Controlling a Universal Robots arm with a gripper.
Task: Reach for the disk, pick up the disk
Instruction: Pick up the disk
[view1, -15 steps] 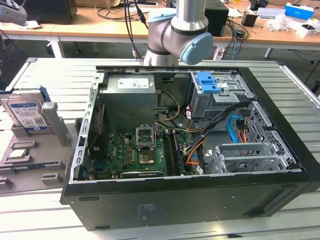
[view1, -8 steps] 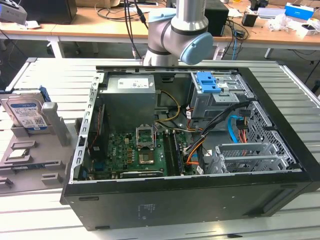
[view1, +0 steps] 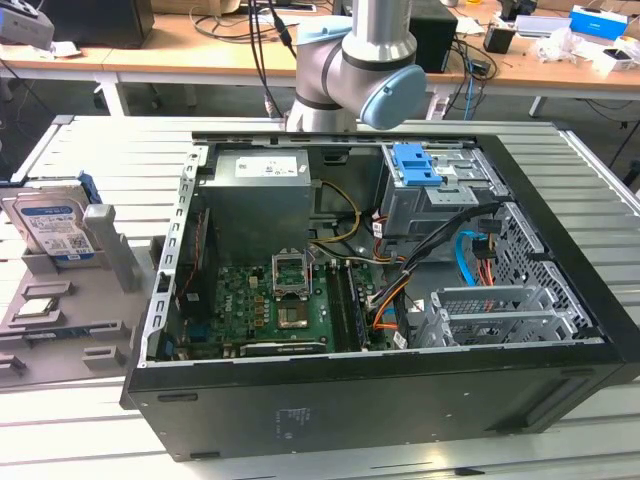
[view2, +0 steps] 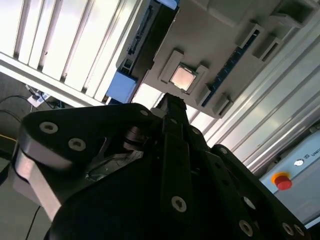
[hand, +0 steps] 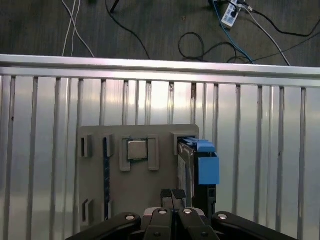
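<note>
The disk (view1: 55, 225) stands on edge in the grey holder (view1: 115, 250) (exterior view's left, beside the open case (view1: 400, 410)). In the first wrist view the gripper (hand: 172, 196) hangs over the holder, fingers together and empty, near the disk.

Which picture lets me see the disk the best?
The exterior view: the disk stands in a grey holder with its labelled face showing. Both wrist views see the disk edge-on, with its blue rail.

Upright disk (view1: 55, 226) in holder (view1: 112, 252), beside chip (view1: 37, 307); case (view1: 380, 405) alongside.
</note>
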